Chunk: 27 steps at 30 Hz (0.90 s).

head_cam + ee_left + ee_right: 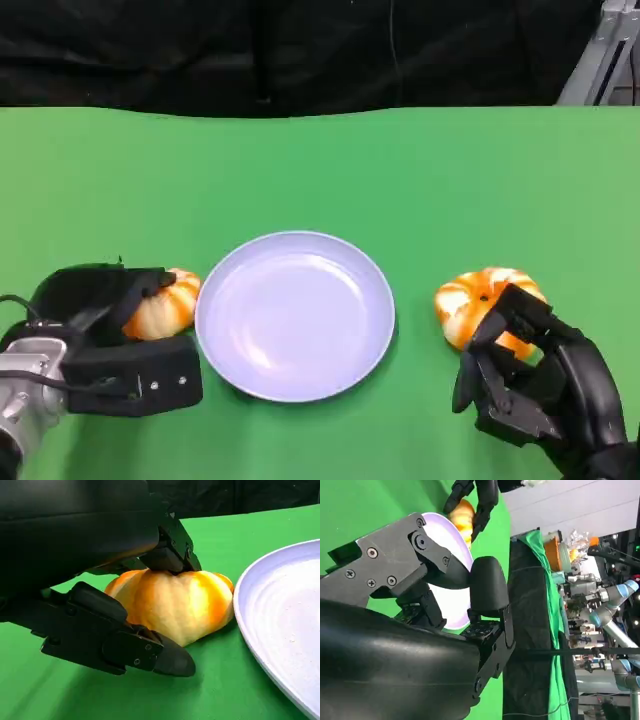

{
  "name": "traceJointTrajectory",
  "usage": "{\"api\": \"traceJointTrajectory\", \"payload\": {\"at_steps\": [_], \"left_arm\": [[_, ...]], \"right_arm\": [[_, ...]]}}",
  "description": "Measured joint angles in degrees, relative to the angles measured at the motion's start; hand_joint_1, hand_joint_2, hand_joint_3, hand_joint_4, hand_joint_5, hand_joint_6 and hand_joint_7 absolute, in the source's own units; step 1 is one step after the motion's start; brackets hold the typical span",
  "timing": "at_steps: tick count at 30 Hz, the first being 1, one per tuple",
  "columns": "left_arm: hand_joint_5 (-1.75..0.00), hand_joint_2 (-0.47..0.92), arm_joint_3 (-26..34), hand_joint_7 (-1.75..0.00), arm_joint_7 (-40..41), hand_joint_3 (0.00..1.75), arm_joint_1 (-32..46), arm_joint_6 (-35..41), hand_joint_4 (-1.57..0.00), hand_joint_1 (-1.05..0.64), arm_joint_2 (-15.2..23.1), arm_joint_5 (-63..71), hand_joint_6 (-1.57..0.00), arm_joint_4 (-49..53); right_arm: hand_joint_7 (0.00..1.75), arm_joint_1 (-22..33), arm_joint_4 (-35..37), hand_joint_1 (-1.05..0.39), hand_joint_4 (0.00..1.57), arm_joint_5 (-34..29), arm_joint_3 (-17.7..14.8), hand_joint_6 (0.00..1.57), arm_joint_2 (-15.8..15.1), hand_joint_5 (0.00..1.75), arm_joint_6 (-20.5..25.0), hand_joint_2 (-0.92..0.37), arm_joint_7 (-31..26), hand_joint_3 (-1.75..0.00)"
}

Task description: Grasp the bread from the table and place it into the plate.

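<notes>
Green-covered table against a black backdrop, cluttered lab room off to one side.

Table (320, 170) covered in a smooth bright green cloth with even, soft lighting and faint shadows. Behind its far edge hangs a black curtain (300, 50), with a thin cable running down it. Grey metal frame (600, 60) at the far right corner in the head view. Right wrist view: green cloth drapes over the table edge (550, 630) beside dark fabric (525, 630), a pale wall panel (590, 500) beyond it, then a crowded area with a silver-and-blue robot arm (612, 605) and small orange items (552, 547), too small to identify.
</notes>
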Motion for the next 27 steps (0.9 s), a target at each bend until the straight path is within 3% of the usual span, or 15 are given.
{"api": "traceJointTrajectory", "payload": {"at_steps": [1,2,3,5,6,7,8,9,11,16,17,23,27], "left_arm": [[-0.04,0.92,-0.16,-0.04,0.25,0.07,-0.10,-0.16,-0.58,-0.40,-0.06,-0.11,-0.66,0.46],[-0.10,0.92,-0.34,-0.07,0.49,0.14,-0.17,-0.27,-0.82,-0.27,-0.08,-0.22,-0.82,0.77],[-0.11,0.92,-0.49,-0.07,0.87,0.16,-0.27,-0.33,-0.91,-0.22,-0.13,-0.34,-0.88,1.16],[-0.12,0.92,-0.61,-0.07,1.14,0.17,-0.49,-0.36,-0.98,-0.18,-0.35,-0.62,-0.93,1.84],[-0.98,0.92,-0.62,-0.61,1.19,0.19,-0.66,-0.37,-0.82,-0.09,-0.42,-0.78,-0.91,2.03],[-1.35,0.92,-0.54,-0.93,1.46,0.19,-0.75,-0.44,-0.72,-0.06,-0.48,-1.15,-0.82,2.24],[-1.59,0.92,-0.37,-1.35,2.00,0.24,-0.75,-0.57,-0.65,-0.03,-0.52,-1.77,-0.66,2.41],[-1.66,0.92,0.00,-1.52,2.24,0.25,-0.75,-0.74,-0.62,-0.02,-0.57,-2.56,-0.58,2.44],[-1.73,0.92,0.71,-1.68,2.71,0.24,-0.75,-1.00,-0.59,-0.01,-0.56,-3.67,-0.49,2.46],[-1.75,0.92,0.87,-1.72,2.98,0.25,-0.67,-1.17,-0.57,0.00,-0.36,-4.46,-0.46,2.34],[-1.75,0.92,0.87,-1.62,2.99,0.23,-0.67,-1.17,-0.56,-0.02,-0.35,-4.57,-0.49,2.34],[-1.75,0.92,2.03,-1.57,3.52,0.28,-0.66,-2.20,-0.59,-0.05,1.20,-5.29,-0.55,2.00],[-1.66,0.92,2.33,-1.37,3.98,0.25,-0.41,-2.46,-0.62,-0.08,1.68,-5.31,-0.69,0.02]], "right_arm": [[1.75,0.01,-0.05,-0.10,0.84,0.00,0.02,0.61,0.00,1.75,0.01,-0.58,-0.02,-1.17],[1.75,0.02,-0.11,-0.10,0.84,0.00,0.04,0.61,0.01,1.75,0.01,-0.58,-0.07,-1.17],[1.75,0.03,-0.14,-0.10,0.84,0.02,0.04,0.61,0.00,1.75,0.02,-0.58,-0.10,-1.17],[1.75,0.03,-0.14,-0.09,0.84,0.04,0.05,0.62,0.00,1.75,0.03,-0.58,-0.09,-1.17],[1.75,0.02,-0.14,-0.10,0.84,0.05,0.04,0.62,0.00,1.75,0.03,-0.58,-0.09,-1.17],[1.75,0.02,-0.14,-0.10,0.84,0.05,0.05,0.62,0.00,1.75,0.04,-0.58,-0.09,-1.17],[1.75,0.03,-0.14,-0.10,0.85,0.05,0.05,0.62,-0.01,1.75,0.04,-0.58,-0.10,-1.17],[1.75,0.03,-0.14,-0.11,0.85,0.05,0.04,0.62,-0.01,1.75,0.05,-0.58,-0.09,-1.17],[1.75,0.03,-0.14,-0.11,0.84,0.06,-0.05,0.62,-0.02,1.75,0.05,-0.57,-0.08,-1.16],[1.75,0.03,-0.14,-0.12,0.84,0.05,-0.07,0.62,-0.03,1.75,0.05,-0.58,-0.09,-1.16],[1.74,0.03,-0.14,-0.12,0.83,0.05,-0.07,0.62,-0.03,1.75,0.05,-0.58,-0.09,-1.15],[1.74,0.02,-0.11,-0.11,0.83,0.07,-0.46,0.62,-0.14,1.75,0.05,-0.59,0.08,-1.14],[1.74,-0.01,0.07,-0.11,0.83,0.14,-0.62,0.62,-0.15,1.75,0.04,-0.59,0.34,-1.13]]}}
